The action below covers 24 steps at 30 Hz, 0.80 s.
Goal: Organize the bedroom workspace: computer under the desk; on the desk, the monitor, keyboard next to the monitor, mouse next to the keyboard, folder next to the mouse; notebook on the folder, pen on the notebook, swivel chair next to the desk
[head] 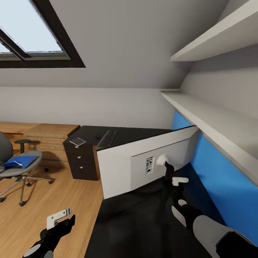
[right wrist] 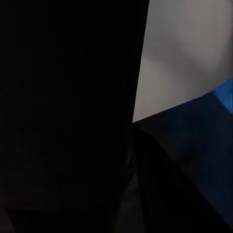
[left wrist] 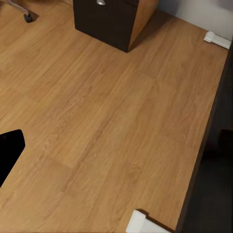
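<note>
1. Two risks stand out. The monitor [head: 143, 165] sits tilted on the dark desk [head: 143, 222], back panel toward us, its far corner close to the blue wall [head: 215, 172] at two o'clock.
2. At its rear mount, the right gripper [head: 168, 168] appears to hold the stand's neck; I cannot tell how its jaws stand. A loose hold could topple the screen.
3. Swinging it leftward might sweep the keyboard [head: 106, 138] at eleven o'clock off the desk.
4. Low at seven o'clock, the left gripper [head: 59, 219] hangs idle, jaws apart, over the floor [left wrist: 107, 121].
5. At nine o'clock, the folder [head: 19, 162] waits on the chair [head: 18, 172].
</note>
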{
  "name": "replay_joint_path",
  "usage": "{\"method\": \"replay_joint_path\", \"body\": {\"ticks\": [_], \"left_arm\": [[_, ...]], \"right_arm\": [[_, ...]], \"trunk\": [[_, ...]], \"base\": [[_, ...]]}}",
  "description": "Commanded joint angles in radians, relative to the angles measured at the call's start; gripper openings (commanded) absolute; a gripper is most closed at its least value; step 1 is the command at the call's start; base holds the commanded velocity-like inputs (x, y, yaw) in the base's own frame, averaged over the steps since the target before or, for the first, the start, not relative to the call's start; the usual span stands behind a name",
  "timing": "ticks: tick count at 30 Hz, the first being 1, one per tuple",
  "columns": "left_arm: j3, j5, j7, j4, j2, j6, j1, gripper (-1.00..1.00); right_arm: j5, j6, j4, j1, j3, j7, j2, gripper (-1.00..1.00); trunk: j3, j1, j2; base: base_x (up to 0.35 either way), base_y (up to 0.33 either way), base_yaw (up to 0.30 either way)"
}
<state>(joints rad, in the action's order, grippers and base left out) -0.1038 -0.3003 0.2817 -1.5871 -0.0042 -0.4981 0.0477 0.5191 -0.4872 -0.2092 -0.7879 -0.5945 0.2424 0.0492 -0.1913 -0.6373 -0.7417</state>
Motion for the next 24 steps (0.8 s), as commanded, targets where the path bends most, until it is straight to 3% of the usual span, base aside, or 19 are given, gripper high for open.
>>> {"method": "replay_joint_path", "body": {"ticks": [1, 9, 24], "left_arm": [[-0.001, -0.010, 0.006, -0.002, 0.000, -0.004, 0.000, 1.00], [-0.002, -0.011, 0.005, -0.004, 0.001, -0.005, 0.000, 1.00], [-0.006, -0.011, 0.005, -0.005, 0.002, -0.005, 0.000, 1.00]], "right_arm": [[0.027, -0.008, 0.022, -0.001, -0.019, 0.046, 0.002, -1.00], [0.027, -0.008, 0.025, -0.001, -0.019, 0.046, 0.002, -1.00], [0.027, -0.008, 0.028, -0.001, -0.019, 0.044, 0.003, -1.00]], "trunk": [[-0.001, 0.000, -0.001], [-0.001, 0.000, -0.001], [-0.001, 0.000, -0.001]], "base": [[0.013, -0.011, 0.000], [0.011, -0.002, 0.000], [0.136, 0.000, 0.000]]}}
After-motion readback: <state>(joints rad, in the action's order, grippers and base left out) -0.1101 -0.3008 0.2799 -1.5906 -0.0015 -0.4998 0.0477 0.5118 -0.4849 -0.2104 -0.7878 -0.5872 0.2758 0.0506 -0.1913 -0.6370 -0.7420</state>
